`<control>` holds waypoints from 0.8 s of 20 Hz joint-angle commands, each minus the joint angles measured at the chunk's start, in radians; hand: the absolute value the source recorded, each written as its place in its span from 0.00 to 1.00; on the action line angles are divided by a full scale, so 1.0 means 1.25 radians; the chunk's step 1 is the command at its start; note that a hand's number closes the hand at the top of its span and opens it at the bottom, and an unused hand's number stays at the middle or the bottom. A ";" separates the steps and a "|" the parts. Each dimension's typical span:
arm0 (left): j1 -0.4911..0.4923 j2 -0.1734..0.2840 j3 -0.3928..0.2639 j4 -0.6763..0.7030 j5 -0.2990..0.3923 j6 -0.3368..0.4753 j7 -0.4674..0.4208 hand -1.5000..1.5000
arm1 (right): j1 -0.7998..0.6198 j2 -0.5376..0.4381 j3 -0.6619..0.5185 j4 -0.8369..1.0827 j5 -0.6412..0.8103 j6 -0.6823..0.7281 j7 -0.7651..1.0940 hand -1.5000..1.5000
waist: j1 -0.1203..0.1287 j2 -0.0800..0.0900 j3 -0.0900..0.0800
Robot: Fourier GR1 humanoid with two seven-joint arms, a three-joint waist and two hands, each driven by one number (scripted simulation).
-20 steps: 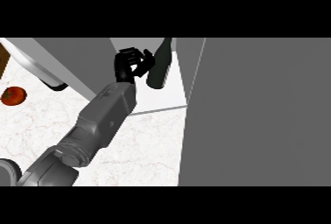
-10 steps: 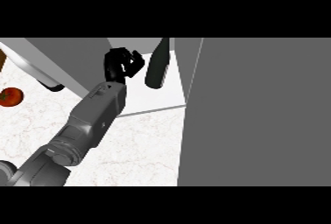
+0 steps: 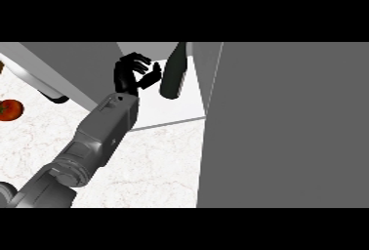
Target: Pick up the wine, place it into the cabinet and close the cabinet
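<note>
The wine bottle (image 3: 175,72) is being seen standing upright inside the open cabinet (image 3: 166,110), on its pale floor. Its long axis is running nearly vertical in the head view, with the neck pointing toward 12 o'clock and the rounded dark base toward 6 o'clock, the bottle leaning only slightly toward 1 o'clock.

The bottle is being flanked at 3 o'clock by a light inner cabinet wall (image 3: 202,73), and beyond that a large grey cabinet door (image 3: 288,127) is filling the right side of the view. At 9 o'clock from the bottle, a second grey door panel (image 3: 69,63) is being shown slanting across the upper left. A dark handle (image 3: 52,94) is lying just below that panel. On the marbled tabletop (image 3: 144,166), well apart at 8 o'clock from the bottle, a tomato (image 3: 10,109) is resting near the left edge.

The left robot hand (image 3: 133,75) is being held just beside the bottle, at its 9 o'clock, inside the cabinet opening. Its fingers are curved but spread apart, gripping nothing, and a narrow gap is showing between the fingertips and the bottle's side. The grey forearm (image 3: 93,141) is stretching down toward 7 o'clock. The right robot hand is not being shown.
</note>
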 commanded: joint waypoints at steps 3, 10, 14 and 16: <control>0.022 0.050 -0.006 0.012 -0.009 -0.042 0.014 0.00 | -0.002 0.001 -0.006 -0.008 0.000 -0.005 -0.001 0.00 | 0.009 0.005 -0.004; 0.018 0.060 0.001 0.011 -0.001 -0.074 0.028 0.00 | 0.005 0.008 0.010 -0.020 -0.008 0.000 -0.002 0.00 | 0.011 0.003 -0.003; 0.028 0.061 -0.011 0.006 -0.014 -0.072 -0.022 0.00 | -0.011 0.000 -0.006 0.004 -0.014 0.000 0.003 0.00 | 0.029 -0.001 -0.004; 0.022 0.058 -0.023 0.008 -0.027 -0.104 -0.015 0.00 | -0.015 -0.003 0.003 -0.009 -0.002 -0.009 0.019 0.00 | 0.030 -0.009 -0.004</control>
